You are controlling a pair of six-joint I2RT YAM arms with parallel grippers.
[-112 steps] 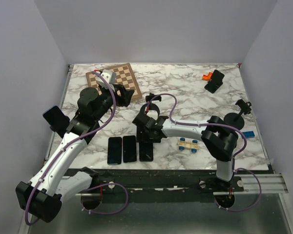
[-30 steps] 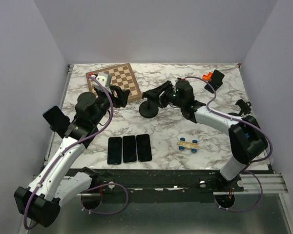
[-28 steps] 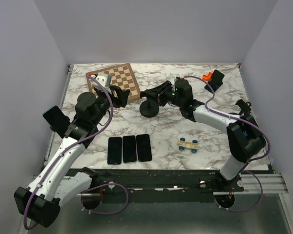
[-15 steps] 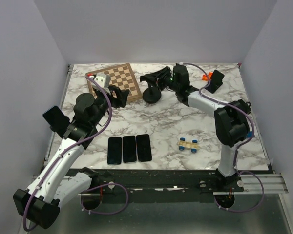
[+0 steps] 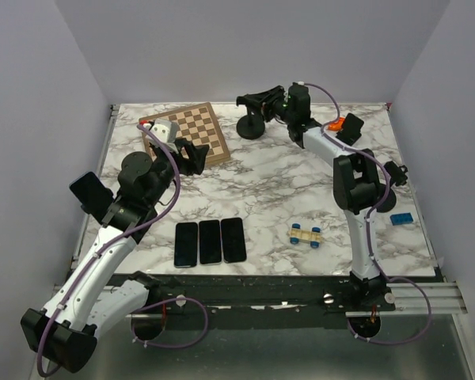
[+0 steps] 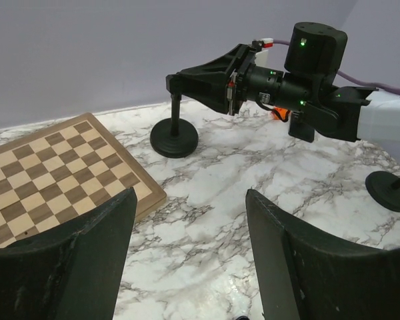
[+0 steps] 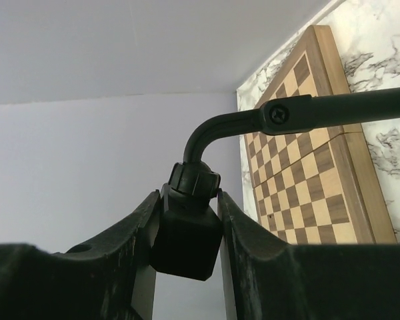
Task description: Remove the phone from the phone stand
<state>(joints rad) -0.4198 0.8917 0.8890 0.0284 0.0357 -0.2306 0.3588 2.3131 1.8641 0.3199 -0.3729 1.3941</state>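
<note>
Top external: phones (image 5: 210,241), seemingly marble table (image 5: 277,198), lilac walls (image 5: 245,47).

The phone stand (image 5: 249,128) is black, with a round flat base, a thin upright post, and a bent arm ending in a ball joint and a squarish head block (image 7: 187,240). It stands at the far edge of the table (image 5: 301,182), base on the marble. The right pincer (image 5: 249,100) clamps the head block between its fingers. Three black phones (image 5: 210,241) lie flat, side by side, near the table's near edge, well apart from the stand.
</note>
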